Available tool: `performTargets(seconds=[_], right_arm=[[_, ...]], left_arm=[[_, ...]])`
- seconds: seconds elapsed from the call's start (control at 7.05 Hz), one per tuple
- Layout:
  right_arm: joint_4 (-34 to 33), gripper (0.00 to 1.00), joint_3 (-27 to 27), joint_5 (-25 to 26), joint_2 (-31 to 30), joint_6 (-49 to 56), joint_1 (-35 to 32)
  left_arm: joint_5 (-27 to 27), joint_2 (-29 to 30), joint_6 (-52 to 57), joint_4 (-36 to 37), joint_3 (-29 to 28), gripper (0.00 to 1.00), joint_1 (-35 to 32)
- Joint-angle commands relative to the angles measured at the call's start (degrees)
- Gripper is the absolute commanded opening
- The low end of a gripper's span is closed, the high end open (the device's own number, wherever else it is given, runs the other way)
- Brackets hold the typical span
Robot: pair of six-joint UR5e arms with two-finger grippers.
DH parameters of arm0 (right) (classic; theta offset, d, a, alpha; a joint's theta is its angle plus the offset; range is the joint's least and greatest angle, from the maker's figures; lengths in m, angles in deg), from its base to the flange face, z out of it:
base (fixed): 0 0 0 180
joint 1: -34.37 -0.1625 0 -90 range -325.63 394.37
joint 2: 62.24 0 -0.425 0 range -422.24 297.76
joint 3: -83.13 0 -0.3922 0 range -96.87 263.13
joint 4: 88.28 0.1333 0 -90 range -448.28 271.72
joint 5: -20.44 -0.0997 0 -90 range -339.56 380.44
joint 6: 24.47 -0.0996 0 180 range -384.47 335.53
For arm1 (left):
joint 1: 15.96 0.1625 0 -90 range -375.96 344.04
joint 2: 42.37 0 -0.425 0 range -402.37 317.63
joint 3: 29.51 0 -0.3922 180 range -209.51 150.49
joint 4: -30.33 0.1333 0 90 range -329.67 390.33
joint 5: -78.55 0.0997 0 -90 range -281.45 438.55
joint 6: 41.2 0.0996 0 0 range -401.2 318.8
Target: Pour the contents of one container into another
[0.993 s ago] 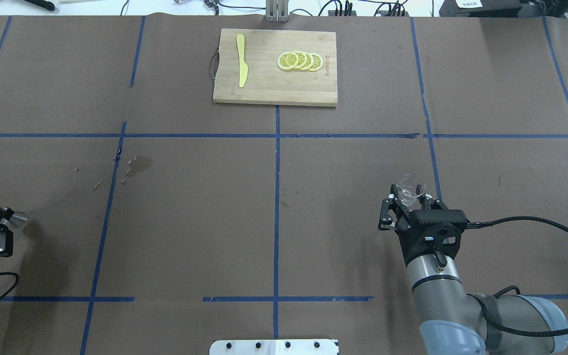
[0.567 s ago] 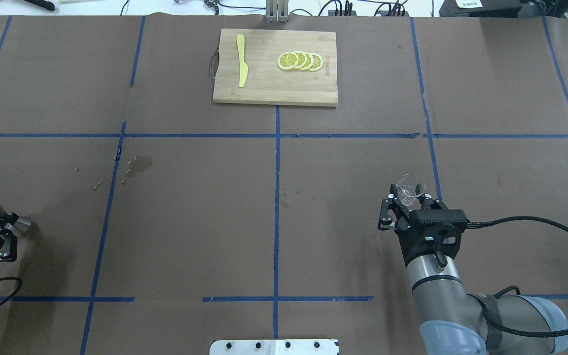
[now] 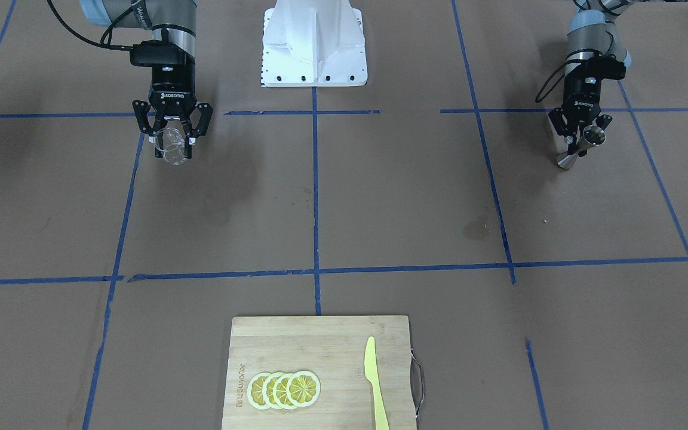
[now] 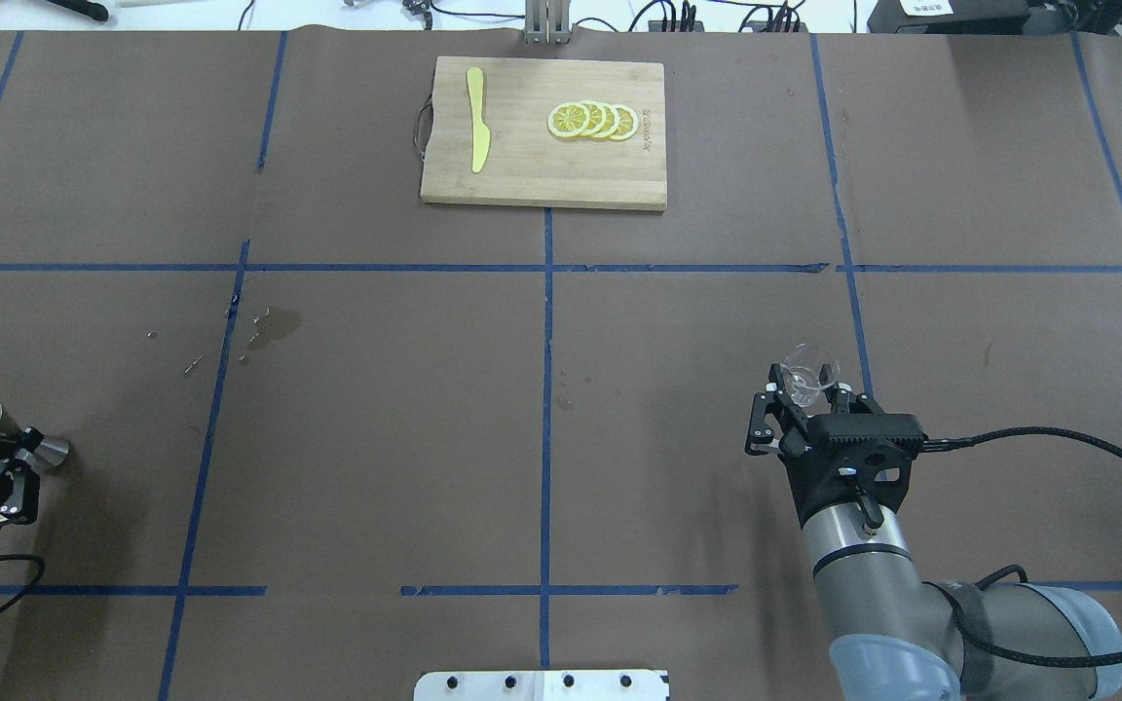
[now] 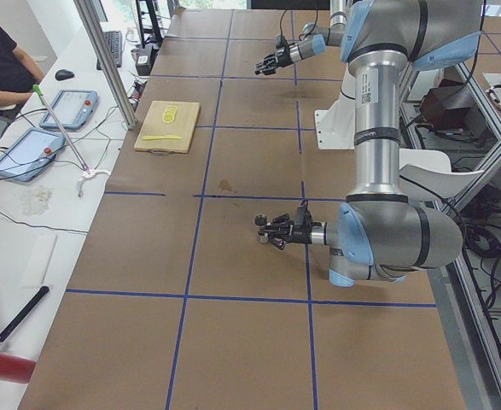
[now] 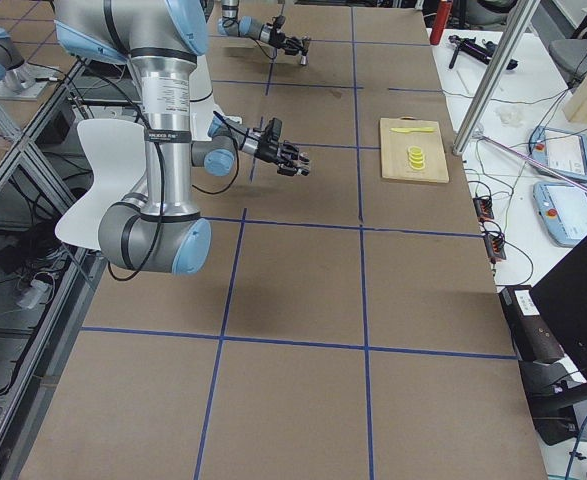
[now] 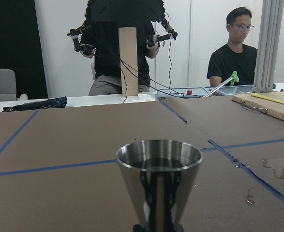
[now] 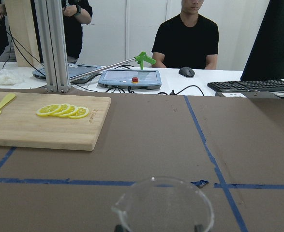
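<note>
- Glass cup (image 4: 811, 378): I read it as upright, long axis vertical, mouth up. In the right wrist view a small pouring lip (image 8: 118, 209) sits on the rim's left side.
- Right gripper (image 4: 804, 393): clamped on the cup, one finger on either side of its wall. The cup looks lifted off the table (image 4: 678, 467), in the near right part, just beside a blue tape line (image 4: 858, 321).
- Jigger (image 4: 11, 436): also upright, hourglass axis vertical, open cone on top. The left wrist view looks level at that upper cone.
- Left gripper (image 4: 8, 450): closed around the jigger's narrow waist, in the table's near left part. I cannot tell whether the jigger's foot touches the surface.
- Cup and jigger are well apart, about half the table's width between them. Neither is tipped toward the other.
- Far centre: cutting board (image 4: 542, 180) with overlapping lemon slices (image 4: 592, 121) and a yellow knife (image 4: 476, 131) lying across the board near its handle end.
- Damp stain (image 4: 280, 326) on the table between jigger and board.
</note>
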Motion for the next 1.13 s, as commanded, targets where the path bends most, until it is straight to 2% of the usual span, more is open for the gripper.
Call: performTargets(seconds=[0.0,0.14,0.28,0.43,0.57,0.99], right_arm=[[0.02,0.0,0.05,0.0,0.03,0.0,0.06],[0.02,0.0,0.05,0.0,0.11,0.0,0.06],[0.02,0.0,0.14,0.0,0.12,0.0,0.06],[0.02,0.0,0.14,0.0,0.12,0.0,0.06],[0.02,0.0,0.57,0.0,0.2,0.0,0.15],[-0.07,0.0,0.67,0.0,0.2,0.0,0.15]], left_arm=[[-0.12,0.0,-0.48,0.0,-0.34,0.0,0.53],[-0.12,0.0,-0.48,0.0,-0.34,0.0,0.62],[-0.04,0.0,-0.4,0.0,-0.34,0.12,0.71],[0.05,0.0,0.04,0.09,-0.25,0.58,0.71],[0.31,0.0,0.13,0.09,-0.25,1.0,0.71],[0.32,0.0,0.13,0.09,-0.34,1.0,0.71]])
